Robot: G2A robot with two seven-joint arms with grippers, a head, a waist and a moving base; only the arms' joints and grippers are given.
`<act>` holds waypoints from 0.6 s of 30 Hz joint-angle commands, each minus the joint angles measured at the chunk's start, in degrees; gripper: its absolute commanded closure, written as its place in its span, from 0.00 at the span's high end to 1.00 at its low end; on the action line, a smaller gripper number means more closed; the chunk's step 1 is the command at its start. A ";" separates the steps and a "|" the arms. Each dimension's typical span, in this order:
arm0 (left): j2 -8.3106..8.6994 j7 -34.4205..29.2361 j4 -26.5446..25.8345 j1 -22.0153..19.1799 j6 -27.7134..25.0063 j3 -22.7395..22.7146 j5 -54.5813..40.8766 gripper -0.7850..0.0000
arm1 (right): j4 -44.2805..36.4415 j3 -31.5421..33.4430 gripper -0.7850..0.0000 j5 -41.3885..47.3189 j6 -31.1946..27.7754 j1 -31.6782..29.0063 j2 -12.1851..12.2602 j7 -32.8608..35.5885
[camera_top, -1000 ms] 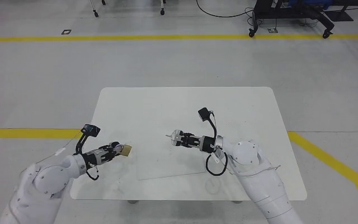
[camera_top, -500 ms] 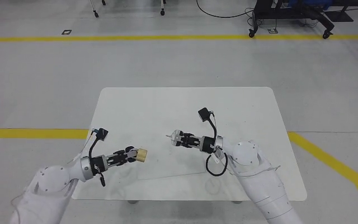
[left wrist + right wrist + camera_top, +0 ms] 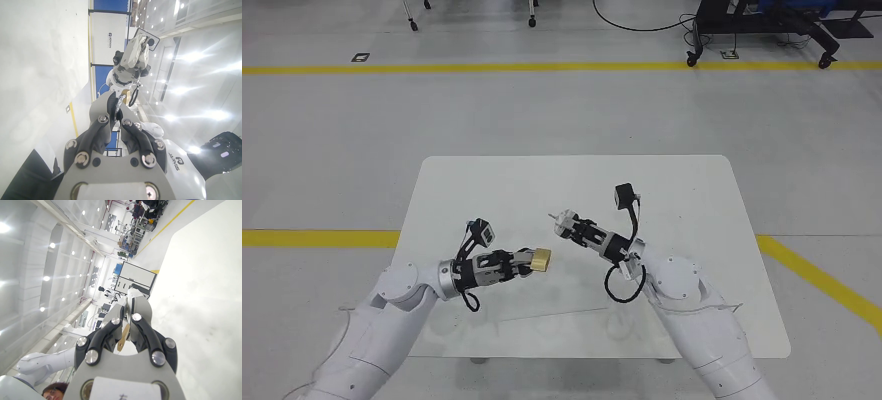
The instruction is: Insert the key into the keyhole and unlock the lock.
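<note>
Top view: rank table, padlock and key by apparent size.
1. white table: by far the largest.
2. brass padlock, held in the left hand.
3. key, in the right hand: a thin sliver past the fingertips, the smallest as seen.

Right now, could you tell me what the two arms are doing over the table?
The left gripper holds a brass padlock by its shackle, above the white table. The right gripper is shut on the key and holds it close to the padlock, but the two are apart. The key is not yet in the keyhole, so the lock has not been opened.
</note>
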 commanded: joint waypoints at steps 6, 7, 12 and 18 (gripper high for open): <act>-1.01 5.14 1.33 -1.53 -3.59 1.38 2.04 0.00 | 1.54 -0.92 0.00 2.08 3.38 1.81 -0.31 2.11; -1.08 5.77 1.34 -1.60 -3.86 1.41 2.39 0.00 | 1.65 -1.09 0.00 2.29 3.42 1.95 -0.35 2.51; -1.36 8.54 1.15 -1.89 -4.72 1.30 4.04 0.00 | 1.96 -1.40 0.00 3.18 4.02 2.44 -0.40 4.40; -1.55 10.49 0.98 -2.17 -5.50 0.90 5.87 0.00 | 2.39 -2.20 0.00 3.70 5.93 3.17 -0.55 5.63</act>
